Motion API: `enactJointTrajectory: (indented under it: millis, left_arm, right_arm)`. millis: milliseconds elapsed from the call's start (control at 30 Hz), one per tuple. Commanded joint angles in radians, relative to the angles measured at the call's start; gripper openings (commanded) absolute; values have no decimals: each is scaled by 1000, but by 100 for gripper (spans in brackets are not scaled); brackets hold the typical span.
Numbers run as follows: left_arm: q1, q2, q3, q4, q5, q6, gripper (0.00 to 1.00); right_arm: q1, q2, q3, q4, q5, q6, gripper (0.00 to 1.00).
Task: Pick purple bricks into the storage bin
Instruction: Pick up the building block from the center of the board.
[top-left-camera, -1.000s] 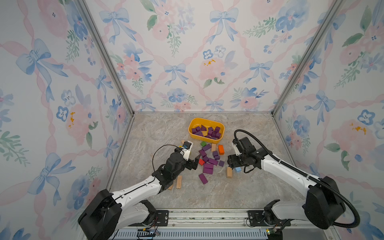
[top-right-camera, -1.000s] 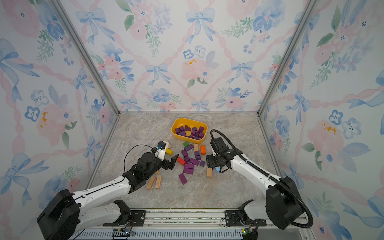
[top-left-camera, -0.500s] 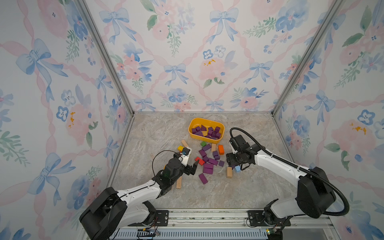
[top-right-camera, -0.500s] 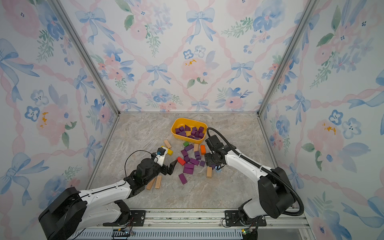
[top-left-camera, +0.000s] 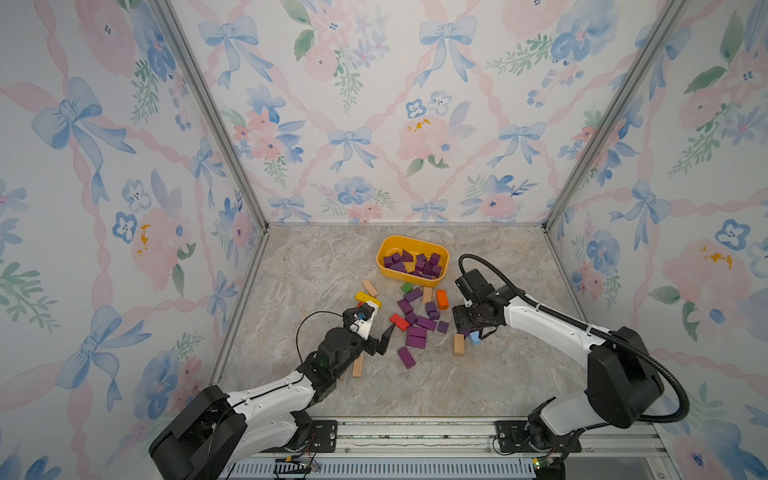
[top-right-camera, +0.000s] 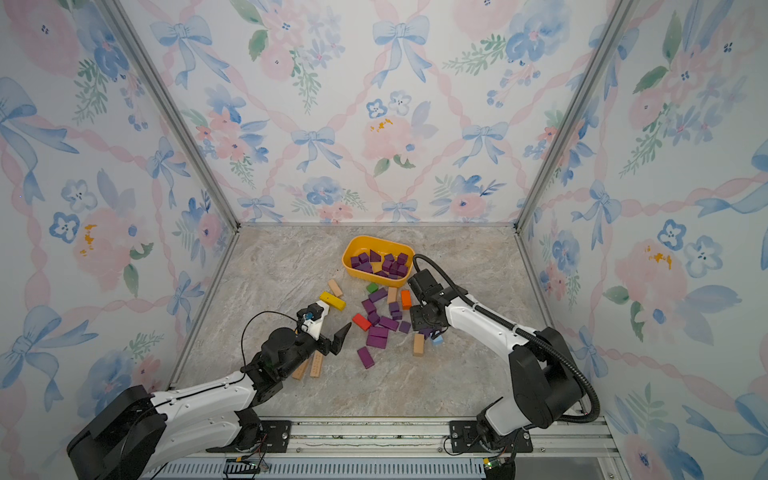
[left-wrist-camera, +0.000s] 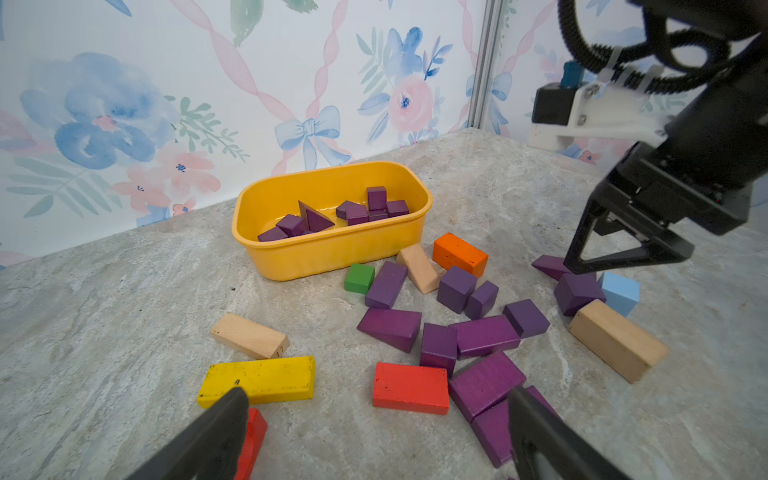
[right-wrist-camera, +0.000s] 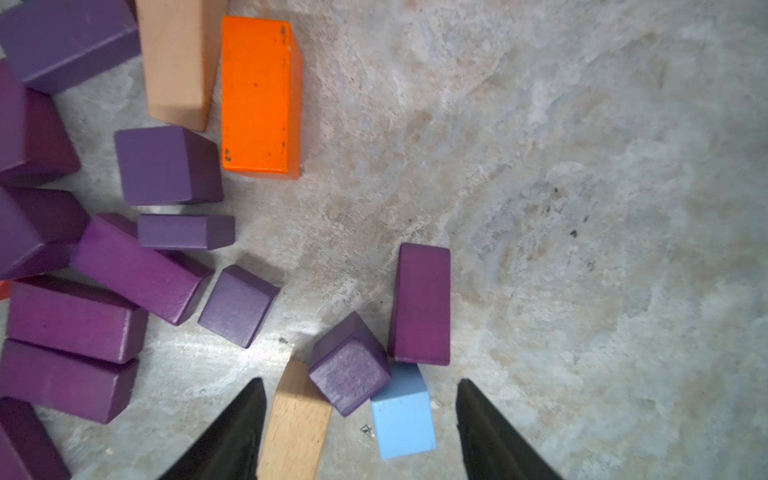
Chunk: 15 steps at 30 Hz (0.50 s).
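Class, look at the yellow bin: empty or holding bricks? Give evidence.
Partly filled. The storage bin holds several purple bricks; bare yellow floor shows between them in the left wrist view.

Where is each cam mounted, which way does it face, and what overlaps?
Top views: high behind the arms, looking down the table; left arm and right arm whole, bin beyond.
Left wrist: on the left arm, low, facing the bin; own open jaws at the edge, right arm's jaws too.
Right wrist: on the right arm, looking almost straight down; own open jaws flank a purple cube, blue block, tan bar.
Shared: both wrist views show that purple cube, the blue block and an orange block.
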Motion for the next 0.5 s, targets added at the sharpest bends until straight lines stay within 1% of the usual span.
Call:
enactJointTrajectory:
  millis: [0,233,467]
  left_arm:
    - [-6,-2,-8,29,3,6,98]
    - [-4,2,-8,31,-17,4,98]
    - [-5,-6,-13,30,-19,3,98]
  right_arm:
    - [17,33,21,-30,39,35,69]
    - [29,49,24,-36,70,43,66]
    - [38,73,11,-31,73,45,58]
